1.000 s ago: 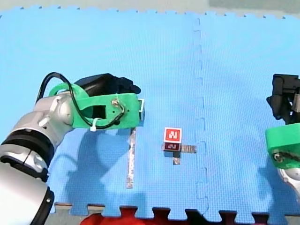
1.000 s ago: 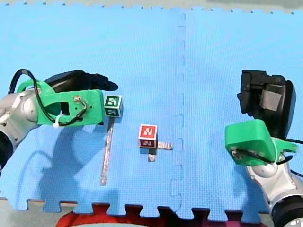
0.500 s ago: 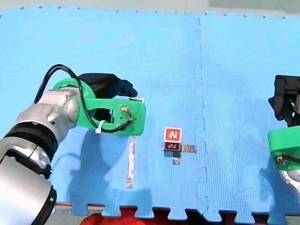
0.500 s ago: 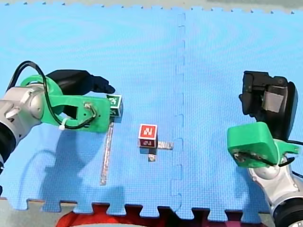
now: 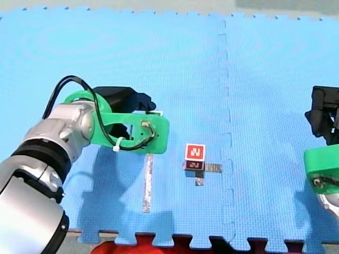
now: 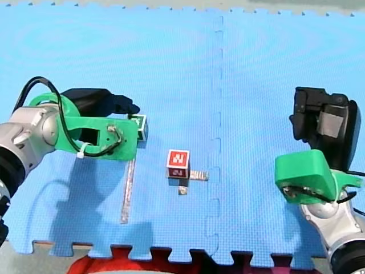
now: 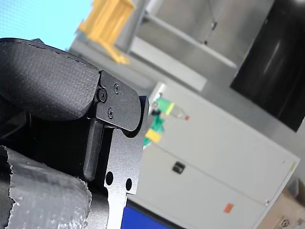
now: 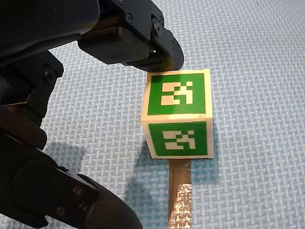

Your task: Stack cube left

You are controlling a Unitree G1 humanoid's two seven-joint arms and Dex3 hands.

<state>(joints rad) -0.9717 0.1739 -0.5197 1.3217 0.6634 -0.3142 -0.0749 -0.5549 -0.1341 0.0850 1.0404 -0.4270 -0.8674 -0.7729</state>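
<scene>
— While the green cube [image 8: 177,114] sits upright on the blue foam mat [image 6: 171,57], how is it being addressed?

— It is flanked by the left hand [image 6: 100,101], which is held low over the mat on the left side. In the second wrist view the fingers are seen set wide. One fingertip [image 8: 143,47] is placed close against the cube's far upper edge, and the other fingers are kept apart from its near side. Whether that fingertip touches cannot be told. No grip is judged to be made yet, since the cube is seated flat at the end of the silver tape strip [image 6: 128,188].

— Why is the hand held that way?

— A gap wider than the cube is needed so that opposite faces can be pinched squarely. That is a judgement.

— And where is the cube meant to be taken?

— The red cube [image 6: 178,160] is stood near it to the right, on a small cross of tape [image 6: 197,176], and is taken to be the base of the stack. The two cubes are apart, with bare mat between them.

— Is the other arm involved?

— The right hand [image 6: 319,120] is kept well away at the mat's right side, and nothing is held in it. It is open.

— What could be spoiled?

— If the pinch is closed unevenly, the green cube may be pushed off its mark or tilted.
</scene>
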